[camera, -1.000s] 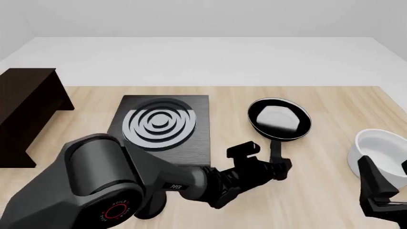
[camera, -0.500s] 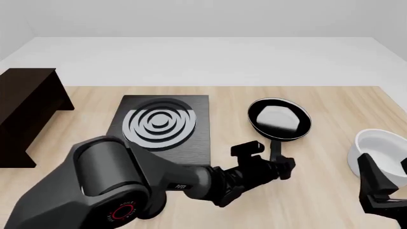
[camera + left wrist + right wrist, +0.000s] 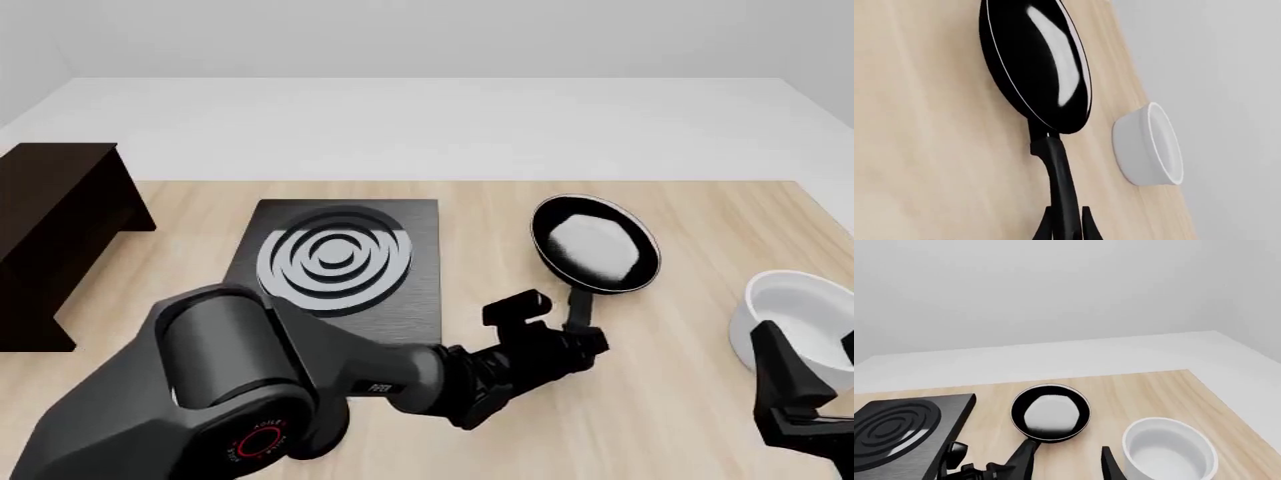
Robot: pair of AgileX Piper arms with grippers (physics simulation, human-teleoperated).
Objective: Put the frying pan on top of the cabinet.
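A: Since half a second ago the frying pan (image 3: 595,243) has tipped and shifted a little toward the right of the front frame, its round body now looking lifted at an angle; the left gripper (image 3: 577,340) has barely changed place.

B: And its hold?

A: Closed on the end of the pan's long handle. In the left wrist view the two fingers (image 3: 1087,226) pinch the slim handle from both sides at the bottom edge of the frame.

B: What lies around it?

A: The stove plate (image 3: 342,266) with its silver rings sits left of the pan, in the centre of the front frame, between the pan and the cabinet (image 3: 54,232). The cabinet stands at the far left edge, well apart from the pan. A white bowl (image 3: 798,310) rests at the right edge, near the pan.

B: The right gripper (image 3: 801,400)?

A: Low in the right corner of the front frame, just beside the bowl. Both fingertips show in its wrist view, standing apart, so it is open. It holds nothing visible.
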